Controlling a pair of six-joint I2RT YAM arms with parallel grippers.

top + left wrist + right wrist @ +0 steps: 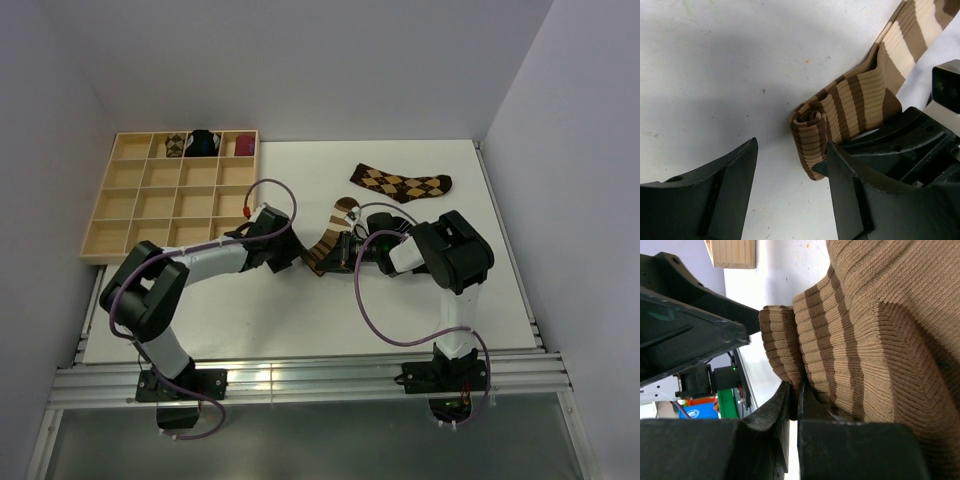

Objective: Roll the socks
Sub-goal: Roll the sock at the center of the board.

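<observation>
**A:** Entry: long brown-and-cream striped fabric sock flat on the white table, one end wound into a small tight roll, rest trailing away beyond the roll. Brown-and-tan argyle sock well apart from the roll, untouched. Risks from here?

**B:** Judged likeliest: unwinding of the roll, through withdrawal of the right fingers before any firm hold by the left. Also possible: a squashed or skewed roll from an off-centre close, a knock between the two grippers crowded at the roll, and a cone-shaped wrap from dragging the loose length sideways. Only the first turns done, by the look of it.

**A:** Fingers?

**B:** On the left gripper, fingers apart, straddling the roll, one just beside its edge, the other clear of it. On the right gripper, fingers pressed together, tips tucked into the crease just behind the roll. Cannot tell whether fabric is nipped between them.

**A:** Arm pose?

**B:** Left arm stretched low toward the roll from one side. Right arm folded over, meeting the roll from the opposite side. Both wrists low over the table, close together at the roll.
</observation>
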